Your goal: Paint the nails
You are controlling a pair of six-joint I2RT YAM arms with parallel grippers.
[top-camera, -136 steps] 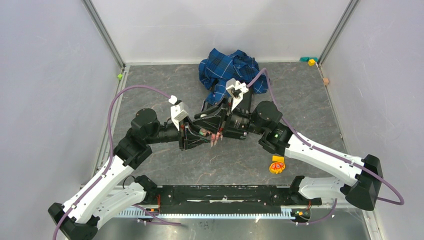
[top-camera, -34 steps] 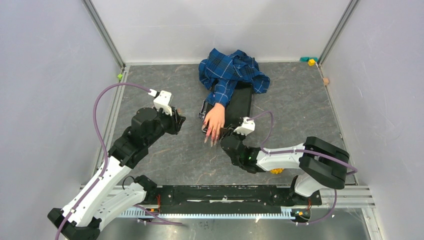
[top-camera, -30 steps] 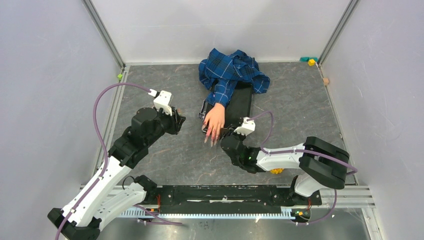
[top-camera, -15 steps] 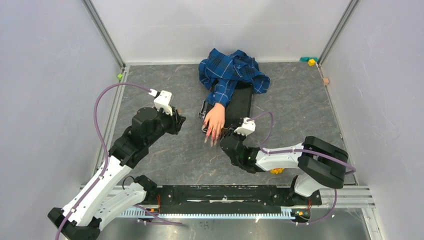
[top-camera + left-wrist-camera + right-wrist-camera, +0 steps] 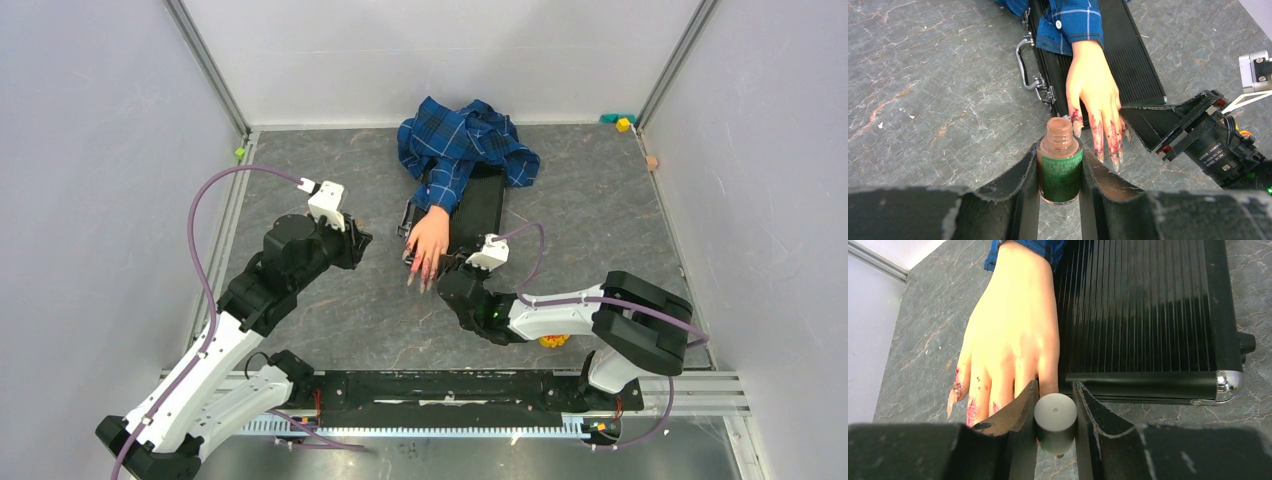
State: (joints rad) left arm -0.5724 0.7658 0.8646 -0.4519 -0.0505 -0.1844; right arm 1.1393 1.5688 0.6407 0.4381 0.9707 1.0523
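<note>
Currently: the grey stone-patterned surface carries a crumpled blue plaid shirt at its far side, with one sleeve running onto a flat black ribbed case. The mannequin hand lies palm down over the case's near-left corner, fingers pointing toward the arm bases.

Left claw: left of the hand and apart from it, clamped on an upright, uncapped polish bottle, brown with a green label.

Right claw: just beside the fingertips, clamped on a small grey cylinder. This is probably the bottle's cap; its lower end shows, with a small tip sticking out.

The nails: long and pointed, overhanging the surface, smeared dark red. The smears also reach the finger skin.
</note>
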